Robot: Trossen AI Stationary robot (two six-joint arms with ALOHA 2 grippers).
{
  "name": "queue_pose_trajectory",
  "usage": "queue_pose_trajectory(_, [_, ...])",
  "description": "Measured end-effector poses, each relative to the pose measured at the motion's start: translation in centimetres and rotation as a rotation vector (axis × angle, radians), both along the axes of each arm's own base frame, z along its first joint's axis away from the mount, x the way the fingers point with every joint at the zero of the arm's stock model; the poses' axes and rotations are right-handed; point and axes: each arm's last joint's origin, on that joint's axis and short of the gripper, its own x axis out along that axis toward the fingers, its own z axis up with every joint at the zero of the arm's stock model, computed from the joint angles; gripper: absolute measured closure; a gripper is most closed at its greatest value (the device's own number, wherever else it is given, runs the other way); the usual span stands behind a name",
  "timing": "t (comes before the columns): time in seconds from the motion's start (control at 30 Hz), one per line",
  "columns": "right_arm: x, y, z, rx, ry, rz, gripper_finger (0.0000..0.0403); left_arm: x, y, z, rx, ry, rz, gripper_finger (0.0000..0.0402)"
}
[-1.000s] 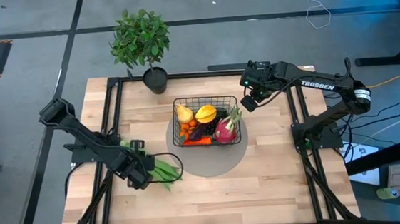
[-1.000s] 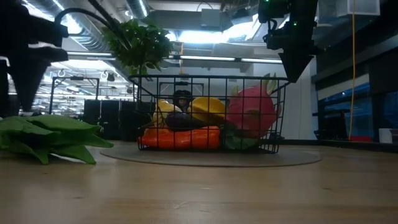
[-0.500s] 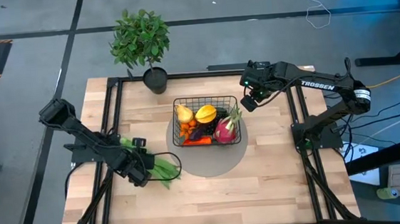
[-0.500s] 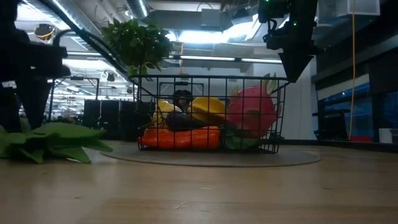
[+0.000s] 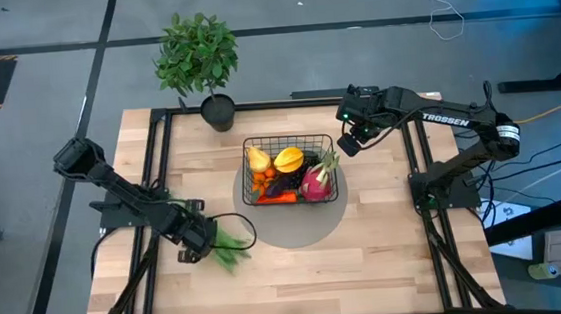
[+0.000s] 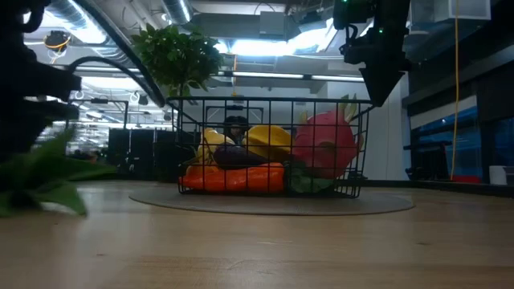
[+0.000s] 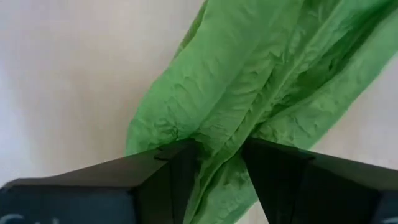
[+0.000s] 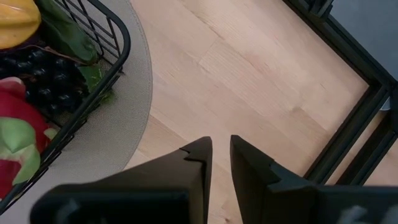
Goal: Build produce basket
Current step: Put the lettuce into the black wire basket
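Left claw point(image 7: 217, 171): I see it part open around leafy greens point(image 7: 261, 81), front-left of table point(image 5: 369, 260).
Right claw point(image 8: 221, 152): nearly closed, holding nothing, hovering beside basket point(image 5: 289, 168).
Basket: mid-table on round mat point(image 5: 296, 226), holding produce.

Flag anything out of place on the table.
One thing: the leafy greens lie on the bare wood left of the basket, while the other produce sits inside it. The left gripper is part open around them. The right gripper hangs nearly shut, empty, beside the basket. Nothing is spilled or tipped.
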Motion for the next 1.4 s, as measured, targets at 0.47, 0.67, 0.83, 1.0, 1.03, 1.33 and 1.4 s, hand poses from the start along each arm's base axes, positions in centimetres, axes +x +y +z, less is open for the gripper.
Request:
queue_pose_trajectory(0.47, [0.0, 0.0, 0.0, 0.001, -0.001, 0.000, 0.0352, 0.4, -0.4, -0.7, -0.004, 0.006, 0.001, 0.0266])
queue_pose_trajectory(0.67, [0.0, 0.0, 0.0, 0.001, -0.001, 0.000, 0.0352, 0.7, -0.6, -0.5, 0.013, -0.032, 0.117, 0.0313])
queue_pose_trajectory(0.83, [0.0, 0.0, 0.0, 0.000, -0.001, 0.000, 0.0352, 1.8, -1.2, 0.9, -0.005, -0.084, 0.197, 0.0392])
queue_pose_trajectory(1.0, [0.1, 0.0, 0.0, -0.003, -0.008, 0.000, 0.0352, 3.3, -2.1, 3.8, -0.006, -0.148, 0.198, 0.0401])
queue_pose_trajectory(1.03, [0.1, 0.0, 0.0, -0.003, -0.008, 0.000, 0.0352, 3.4, -2.2, 4.5, 0.006, -0.156, 0.197, 0.0401])
queue_pose_trajectory(1.33, [0.1, 0.0, 0.0, -0.002, -0.008, 0.001, 0.0352, 4.6, -3.9, 11.9, 0.028, -0.278, 0.177, 0.0401])
queue_pose_trajectory(1.4, [0.1, 0.0, 0.0, -0.002, -0.007, 0.002, 0.0352, 5.1, -4.1, 13.9, 0.029, -0.346, 0.168, 0.0401])
